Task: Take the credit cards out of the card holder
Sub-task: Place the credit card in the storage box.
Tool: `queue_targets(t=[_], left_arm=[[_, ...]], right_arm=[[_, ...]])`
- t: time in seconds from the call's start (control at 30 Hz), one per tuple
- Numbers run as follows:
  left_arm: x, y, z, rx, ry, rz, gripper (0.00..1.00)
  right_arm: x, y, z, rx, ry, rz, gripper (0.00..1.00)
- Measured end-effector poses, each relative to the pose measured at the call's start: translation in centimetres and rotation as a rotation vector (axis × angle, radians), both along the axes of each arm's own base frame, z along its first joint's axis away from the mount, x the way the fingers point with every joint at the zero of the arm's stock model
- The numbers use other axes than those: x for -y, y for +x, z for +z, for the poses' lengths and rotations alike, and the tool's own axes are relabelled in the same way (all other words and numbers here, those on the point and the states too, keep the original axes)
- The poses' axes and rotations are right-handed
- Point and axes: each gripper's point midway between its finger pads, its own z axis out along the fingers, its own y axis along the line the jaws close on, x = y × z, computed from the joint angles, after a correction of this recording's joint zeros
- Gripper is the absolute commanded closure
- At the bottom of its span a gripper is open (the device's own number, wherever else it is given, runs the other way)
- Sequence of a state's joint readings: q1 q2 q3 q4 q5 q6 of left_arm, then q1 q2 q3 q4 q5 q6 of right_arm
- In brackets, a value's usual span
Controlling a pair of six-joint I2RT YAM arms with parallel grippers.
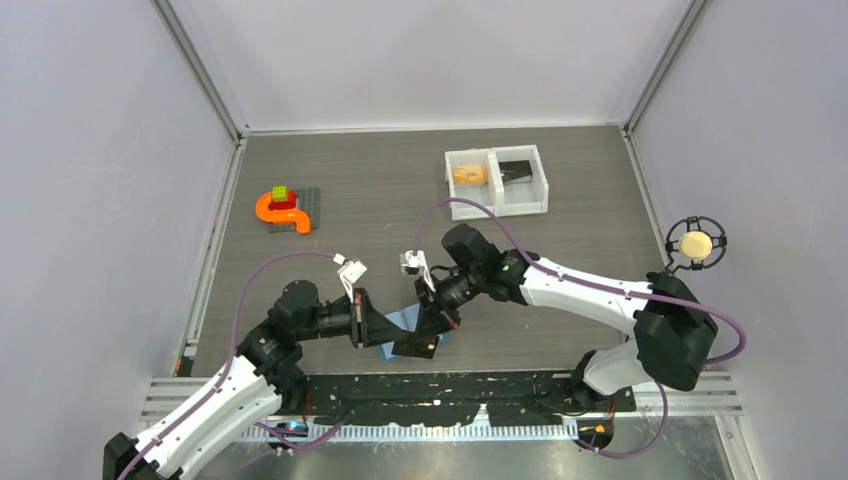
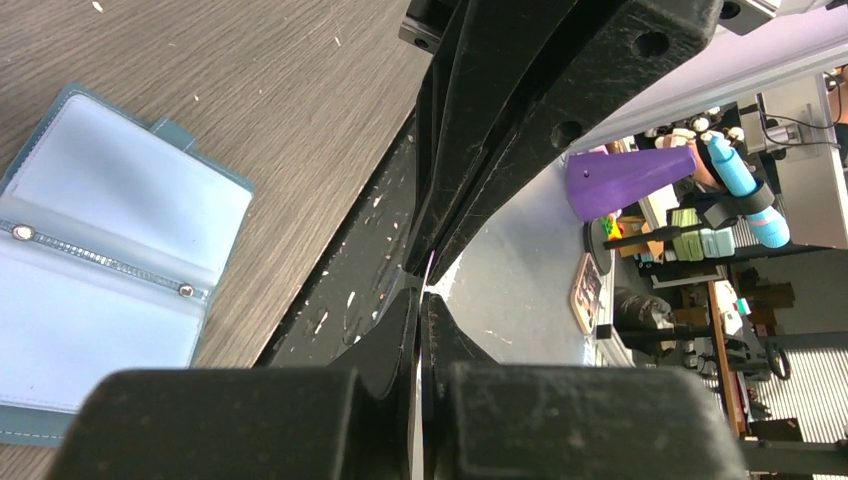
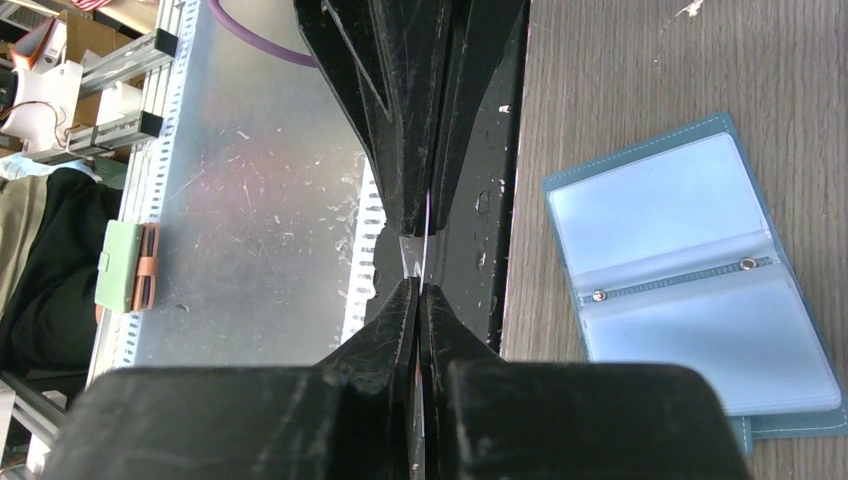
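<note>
Card holder: lies open and flat on the counter, close to the near edge at about its middle.
Holder, look: light-blue, soft, darker stitched border. Clear inner pockets sit either side of a snap strip, and they look empty to me.
Credit cards: orange-yellow card in the left compartment of the white tray, dark card in the right one. The tray is toward the far edge, right of centre, well apart from the holder.
Left end effector: fingers pressed together, holding a dark card above the holder.
Right end effector: fingers likewise pressed together, its tips meeting the left one's tips above the near edge.
Held card: there is a faint pale sliver where the tips meet, which is the card seen edge-on.
Step (judged): the dark card is being passed from left to right, so the left letting go is next.
Advice: open the left end effector while the right one keeps hold, so the card doesn't fall. Confirm the pockets are empty from a wrist view.
</note>
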State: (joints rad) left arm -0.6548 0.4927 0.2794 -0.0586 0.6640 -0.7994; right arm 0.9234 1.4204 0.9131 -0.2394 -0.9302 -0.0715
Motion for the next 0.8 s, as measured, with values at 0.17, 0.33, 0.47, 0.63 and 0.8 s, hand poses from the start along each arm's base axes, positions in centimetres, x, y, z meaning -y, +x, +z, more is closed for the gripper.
queue_targets(t=[0.17, 0.33, 0.47, 0.63, 0.8], left_arm=[[-0.1, 0.0, 0.2, 0.014, 0.008, -0.006, 0.97], [-0.1, 0.1, 0.2, 0.016, 0.016, 0.004, 0.88], [-0.2, 0.4, 0.2, 0.003, 0.034, 0.02, 0.8], [-0.3, 0.9, 0.3, 0.004, 0.053, 0.042, 0.71], [-0.4, 1.3, 0.0, 0.002, 0.079, 0.058, 0.46]], right_arm=[[-0.1, 0.0, 0.2, -0.015, 0.0, -0.006, 0.95], [-0.2, 0.1, 0.2, -0.033, -0.013, -0.03, 0.95], [-0.3, 0.3, 0.2, -0.05, -0.017, -0.052, 0.95], [-0.3, 1.0, 0.2, -0.079, -0.015, -0.093, 0.95], [0.0, 2.1, -0.1, -0.099, -0.015, -0.141, 0.95]])
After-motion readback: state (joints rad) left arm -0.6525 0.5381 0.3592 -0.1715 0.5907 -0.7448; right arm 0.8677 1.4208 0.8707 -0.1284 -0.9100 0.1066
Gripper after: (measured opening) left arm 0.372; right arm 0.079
